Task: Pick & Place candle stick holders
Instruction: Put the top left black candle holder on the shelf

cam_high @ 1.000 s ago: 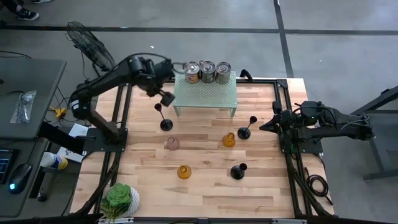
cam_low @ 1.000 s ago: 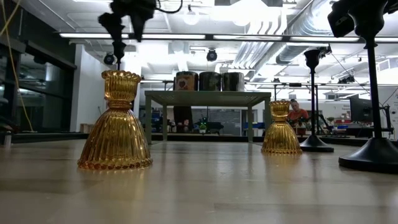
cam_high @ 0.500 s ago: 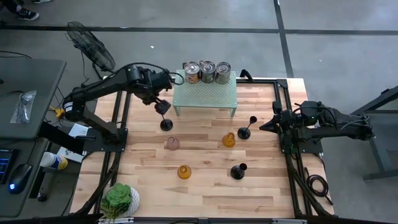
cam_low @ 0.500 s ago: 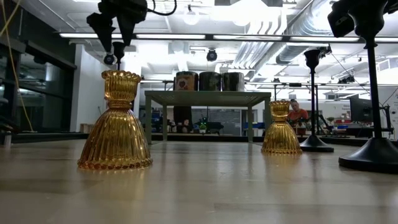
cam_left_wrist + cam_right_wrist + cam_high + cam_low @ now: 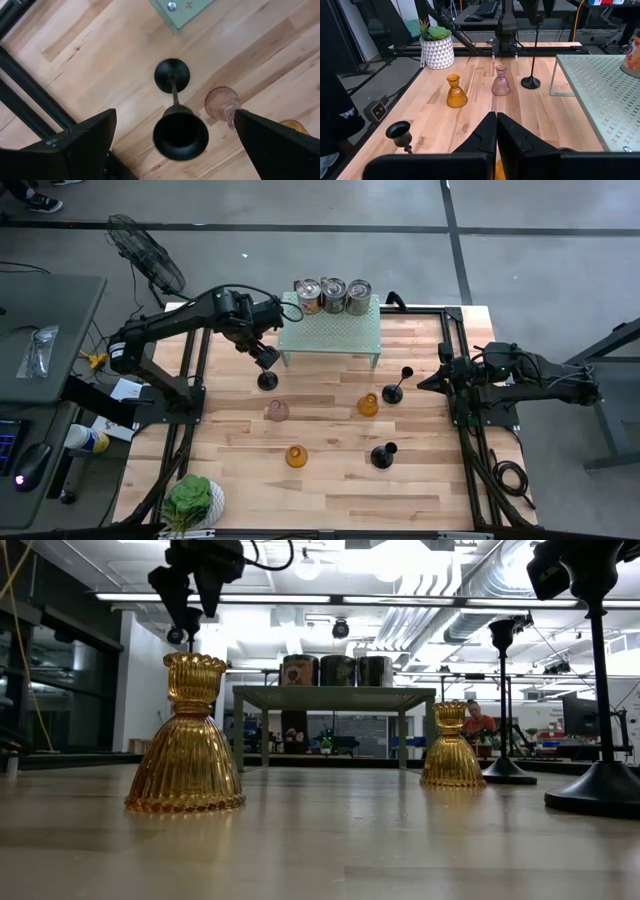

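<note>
Three black candle stick holders stand on their round bases on the wood table: one at the far left (image 5: 267, 380), one at the right (image 5: 393, 392), one near the front (image 5: 381, 455). Two amber glass ones (image 5: 368, 405) (image 5: 295, 456) and a pink one (image 5: 276, 411) stand between them. My left gripper (image 5: 265, 356) hangs open, pointing down over the far-left black holder. In the left wrist view its fingers stand on either side of the holder's cup (image 5: 180, 132) without touching it; the base (image 5: 172, 75) shows below. My right gripper (image 5: 425, 383) is shut and empty at the table's right edge.
A green perforated stand (image 5: 330, 330) with three tin cans (image 5: 333, 295) on it stands at the far middle, right beside my left gripper. A potted plant (image 5: 192, 502) stands at the near left corner. Bare wood lies along the near edge.
My left gripper has gone from beside the green stand toward the table's near edge and now stands over the far-left black holder's cup. The holders have kept still.
</note>
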